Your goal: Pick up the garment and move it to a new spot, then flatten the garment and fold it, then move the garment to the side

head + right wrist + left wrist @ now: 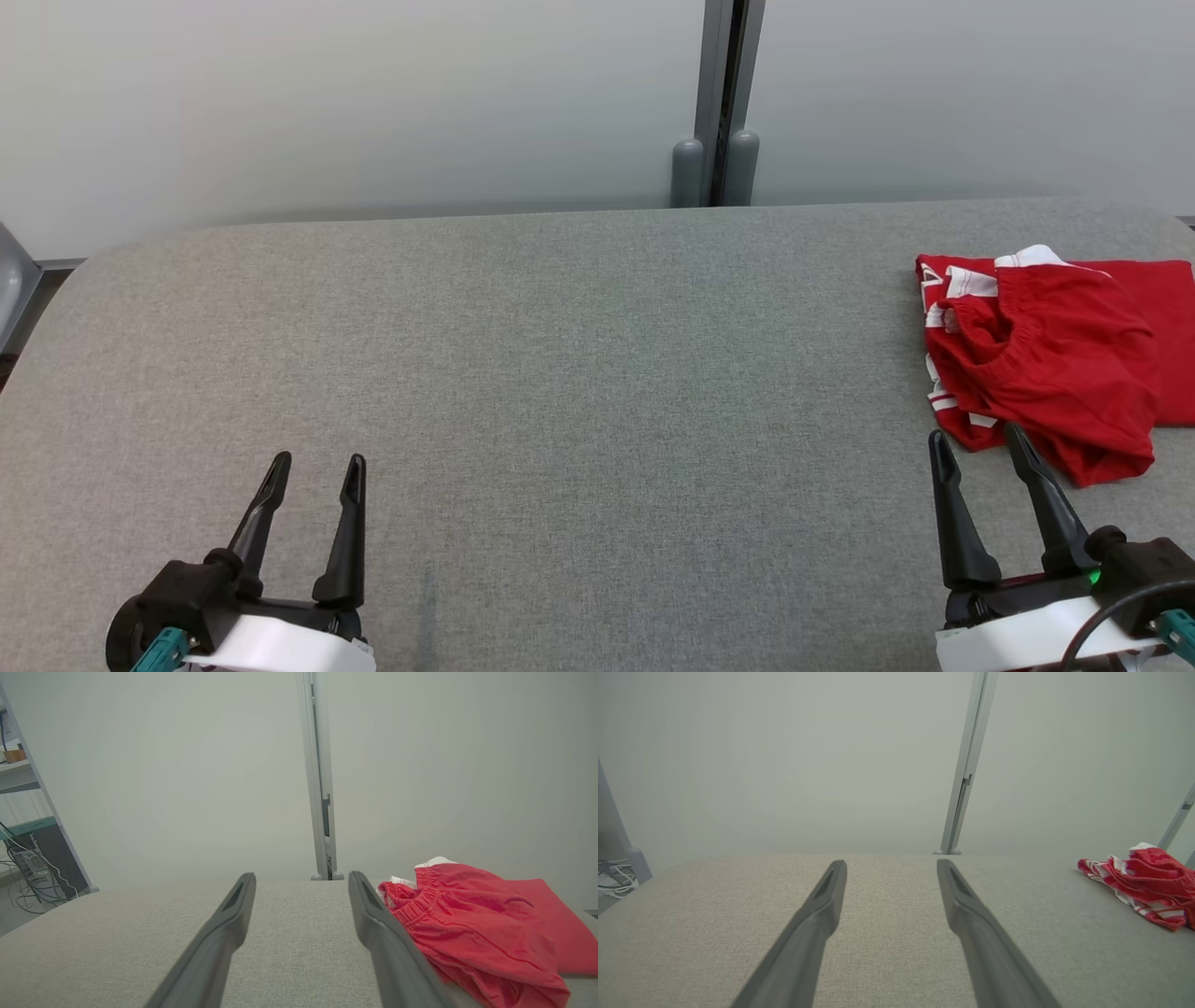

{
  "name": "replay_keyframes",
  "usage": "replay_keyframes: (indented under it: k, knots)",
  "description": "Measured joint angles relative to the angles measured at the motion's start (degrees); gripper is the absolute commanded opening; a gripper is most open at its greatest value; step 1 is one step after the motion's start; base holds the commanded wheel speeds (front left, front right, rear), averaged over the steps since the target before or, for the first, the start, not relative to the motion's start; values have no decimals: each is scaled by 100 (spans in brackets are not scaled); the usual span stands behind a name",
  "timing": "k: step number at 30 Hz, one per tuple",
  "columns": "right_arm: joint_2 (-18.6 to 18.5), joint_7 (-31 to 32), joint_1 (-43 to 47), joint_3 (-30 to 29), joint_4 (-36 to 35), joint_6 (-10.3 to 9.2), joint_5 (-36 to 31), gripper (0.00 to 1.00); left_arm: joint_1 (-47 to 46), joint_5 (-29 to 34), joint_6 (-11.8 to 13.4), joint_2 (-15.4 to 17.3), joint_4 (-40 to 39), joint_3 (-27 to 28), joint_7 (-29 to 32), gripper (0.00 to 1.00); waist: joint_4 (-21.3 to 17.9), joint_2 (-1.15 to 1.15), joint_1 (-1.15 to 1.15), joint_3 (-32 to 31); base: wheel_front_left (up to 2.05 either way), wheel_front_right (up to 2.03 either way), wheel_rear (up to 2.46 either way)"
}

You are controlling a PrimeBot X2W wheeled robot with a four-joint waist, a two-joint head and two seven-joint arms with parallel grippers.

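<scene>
Garment (pixel 1055 373) crumpled, grey fabric table (pixel 560 373), perhaps frosted wall (pixel 373 93)

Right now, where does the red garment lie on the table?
In the head view the red garment lies crumpled at the right edge of the grey table, just ahead of the open right pincer, far from the left pincer.

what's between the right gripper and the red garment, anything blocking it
Nothing visible stands in the way. The open right gripper hangs over the bare grey table, right by the near edge of the red garment.
</scene>
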Motion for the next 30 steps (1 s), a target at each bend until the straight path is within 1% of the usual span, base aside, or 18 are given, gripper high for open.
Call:
replay_keyframes:
  k: [12, 13, 18, 21, 22, 28, 30]
  knots:
    - [5, 0, -27, 1, -13, 0, -15, 100, -11, -44, 0, 27, 34, -2, 0, 100, -29, 0, 0, 5, 0, 0, 0]
    - [9, 0, -18, 4, 11, 0, -14, 0, -4, -43, 0, 16, 57, -5, 1, 0, -30, 0, 0, 5, 0, 0, 0]
    - [46, 21, 159, 71, 259, 0, 20, 0, 163, -47, 0, -75, 320, -14, 12, 0, -30, 0, 0, 4, 0, 0, 0]
    - [60, 36, 172, 104, 342, 0, 268, 0, 215, -304, 0, -96, 358, 42, 140, 0, -32, 0, 0, 1, 0, 0, 0]
    - [60, 36, 172, 104, 342, 0, 268, 0, 215, -304, 0, -96, 358, 42, 140, 0, -32, 0, 0, 1, 0, 0, 0]
    - [63, 90, 104, 213, 435, 0, 946, 0, 215, -959, 0, -88, 349, 261, 410, 0, -36, 0, 0, -7, 0, 0, 0]
    - [65, 100, 23, 270, 504, 0, 1273, 0, 214, -1266, 0, -87, 342, 375, 537, 0, -38, 0, 0, -11, 0, 0, 0]
